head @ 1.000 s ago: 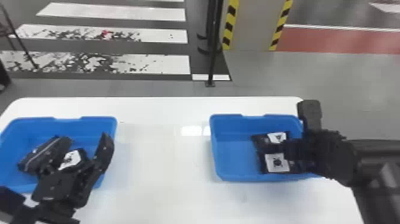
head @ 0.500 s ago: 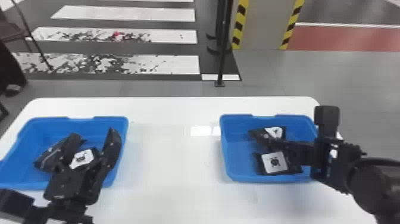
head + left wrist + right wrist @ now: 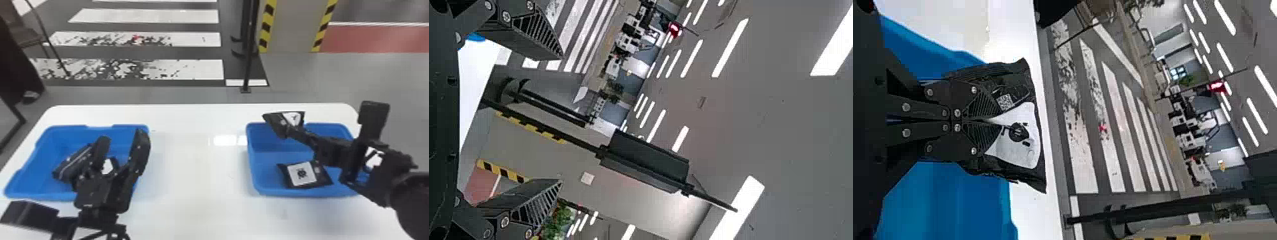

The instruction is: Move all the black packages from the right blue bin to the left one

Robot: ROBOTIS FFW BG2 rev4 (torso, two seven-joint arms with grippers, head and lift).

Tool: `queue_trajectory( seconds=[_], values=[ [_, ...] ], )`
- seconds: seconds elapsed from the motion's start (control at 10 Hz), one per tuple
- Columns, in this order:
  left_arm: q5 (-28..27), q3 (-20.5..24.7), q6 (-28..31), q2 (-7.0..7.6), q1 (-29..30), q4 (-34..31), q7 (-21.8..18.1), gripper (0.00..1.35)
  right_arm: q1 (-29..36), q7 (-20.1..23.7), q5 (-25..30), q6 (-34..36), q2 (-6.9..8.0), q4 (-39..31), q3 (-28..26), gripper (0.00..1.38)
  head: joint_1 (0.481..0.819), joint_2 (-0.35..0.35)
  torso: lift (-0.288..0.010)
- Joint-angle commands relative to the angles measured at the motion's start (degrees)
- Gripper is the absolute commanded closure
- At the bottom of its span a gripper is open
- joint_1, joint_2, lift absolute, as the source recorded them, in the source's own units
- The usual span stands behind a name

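Black package held over the far left corner of the right blue bin.
The right gripper pinches it between its 2 fingers, its white label showing; another black package lies nearer that bin's near edge. The left gripper, its 2 fingers spread well apart, hangs over the right side of the left blue bin, where 1 dark package and 1 white-labelled package lie. Both bins sit on the white table, 1 toward each end.
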Motion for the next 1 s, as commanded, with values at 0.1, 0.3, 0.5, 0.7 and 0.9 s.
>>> queue_trajectory(
  seconds=[0.1,0.3,0.5,0.7,0.9],
  values=[
    [3.0,-4.6,-2.0,1.2,-0.7,-1.4,0.3,0.18,-1.8,2.0,-6.3,-0.8,-0.78,0.9,5.8,1.16,0.695,0.011,-0.154],
    [3.3,-7.1,-0.6,1.72,-1.4,-1.9,0.3,0.18,-2.2,2.8,-12.4,-2.0,-1.92,-0.7,11.9,1.16,0.695,0.059,-0.154],
    [2.5,-7.0,2.4,1.81,-1.7,-1.9,0.3,0.18,-3.2,3.1,-16.5,-3.2,-2.71,-2.5,16.6,1.16,0.695,0.116,-0.154],
    [-1.1,-6.0,3.4,1.64,-2.0,-1.9,0.3,0.18,-4.2,3.1,-19.5,-3.4,-3.24,-2.4,19.6,1.16,0.695,0.155,-0.154],
    [-1.5,-5.6,3.8,1.55,-1.9,-1.8,0.3,0.18,-4.6,3.2,-20.8,-4.1,-3.32,-1.5,22.4,1.16,0.695,0.192,-0.154]
  ],
)
